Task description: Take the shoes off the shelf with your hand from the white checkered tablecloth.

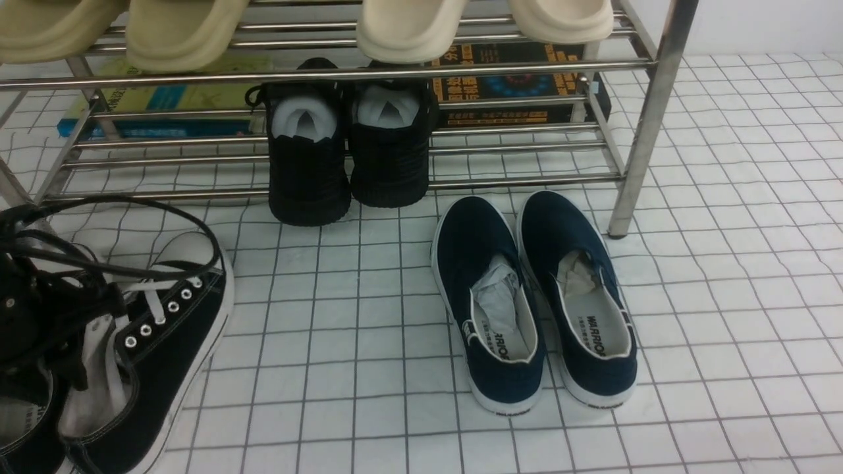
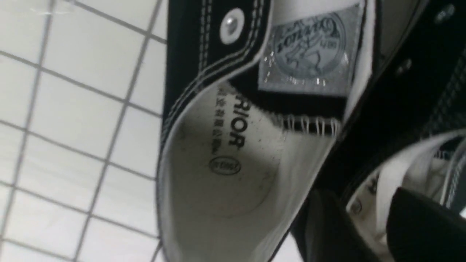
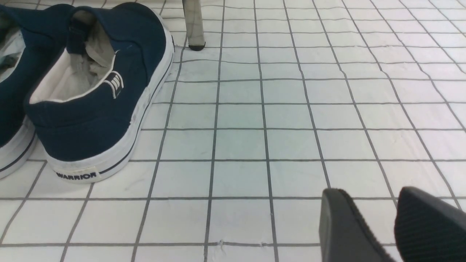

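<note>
The black canvas sneakers with white laces lie at the near left of the white checkered tablecloth (image 1: 369, 342), off the steel shelf (image 1: 652, 99). One sneaker (image 1: 174, 329) leans on its side. The other (image 1: 26, 421) lies under my left gripper (image 1: 39, 309), which black cables partly hide. In the left wrist view, one sneaker's white lining (image 2: 225, 182) fills the middle. My left gripper (image 2: 367, 218) is opening, empty, just over the other sneaker. My right gripper (image 3: 380, 218) is open and empty, low over the cloth.
Navy slip-ons (image 1: 500, 309) stand on the cloth beside the shelf's right leg (image 3: 193, 25); one also shows in the right wrist view (image 3: 91, 94). An all-black knit pair (image 1: 349, 158) sits on the lower tier, cream slippers (image 1: 408, 26) on the upper. Books (image 1: 514, 85) lie behind.
</note>
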Controlling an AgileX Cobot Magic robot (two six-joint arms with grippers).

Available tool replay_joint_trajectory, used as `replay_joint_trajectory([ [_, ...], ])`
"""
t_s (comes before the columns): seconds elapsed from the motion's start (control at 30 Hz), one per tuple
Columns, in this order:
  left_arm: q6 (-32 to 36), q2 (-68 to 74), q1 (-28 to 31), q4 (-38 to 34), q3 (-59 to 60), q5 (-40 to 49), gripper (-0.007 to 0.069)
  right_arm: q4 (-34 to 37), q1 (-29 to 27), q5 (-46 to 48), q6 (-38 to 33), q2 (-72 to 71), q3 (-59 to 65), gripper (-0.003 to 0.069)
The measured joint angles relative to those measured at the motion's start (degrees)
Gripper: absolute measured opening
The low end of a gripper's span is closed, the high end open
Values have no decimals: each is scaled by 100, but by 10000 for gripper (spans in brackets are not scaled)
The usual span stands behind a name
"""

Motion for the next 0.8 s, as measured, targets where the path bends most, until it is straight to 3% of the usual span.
replay_joint_trajectory([
  [0.17, 357, -684, 0, 57, -5, 342, 288, 0, 0, 0, 0, 0, 0, 239],
  [0.33, 1178, -1759, 0, -240, 31, 869, 139, 0, 0, 0, 0, 0, 0, 239],
  [0.4, 1752, -2467, 0, -664, 253, 875, 47, 0, 0, 0, 0, 0, 0, 239],
  [0.6, 3004, -4543, 0, -2252, 1428, -262, 1, 0, 0, 0, -4, 0, 0, 239],
  [0.8, 3386, -5831, 0, -2704, 2238, -1232, 1, 0, 0, 0, -4, 0, 0, 239],
])
